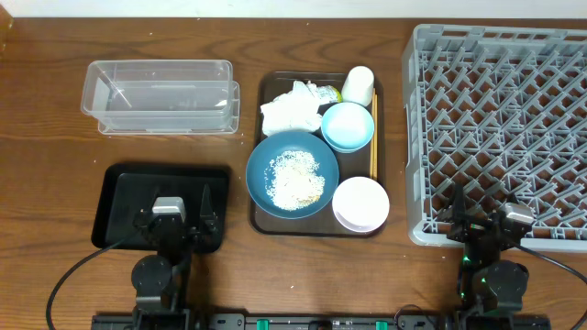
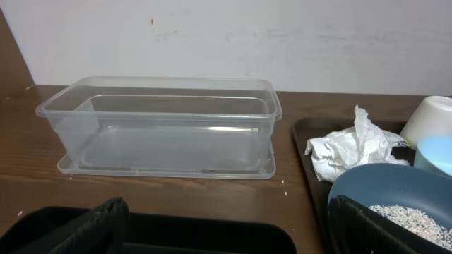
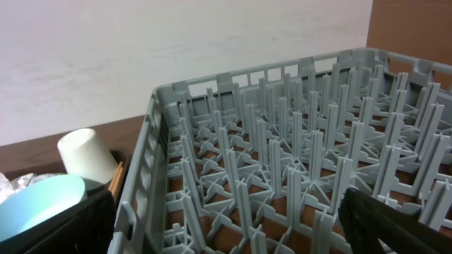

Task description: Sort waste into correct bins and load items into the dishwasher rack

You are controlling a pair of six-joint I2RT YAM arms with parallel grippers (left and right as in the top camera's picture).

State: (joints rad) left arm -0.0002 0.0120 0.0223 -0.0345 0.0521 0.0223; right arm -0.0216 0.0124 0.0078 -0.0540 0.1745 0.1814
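Since neither arm holds anything yet, the opening move is probably the waste. The left gripper [image 1: 174, 215] hangs over the black bin [image 1: 119, 188] with its fingers spread wide, and the right gripper [image 1: 484, 220] hangs at the near edge of the dishwasher rack [image 1: 500, 128], likewise spread. The crumpled napkin [image 1: 292, 108] lies at the back of the brown tray [image 1: 260, 218], touching the light blue bowl [image 1: 348, 126] and near the white cup [image 1: 359, 86], behind the blue plate [image 1: 292, 174] of rice. For a clean pick the left arm should come down from above, pinch a raised fold on the napkin's left side, away from the crockery, and lift straight up before swinging toward a bin. Whether it belongs in the black bin or the clear container [image 1: 160, 96] I cannot tell.
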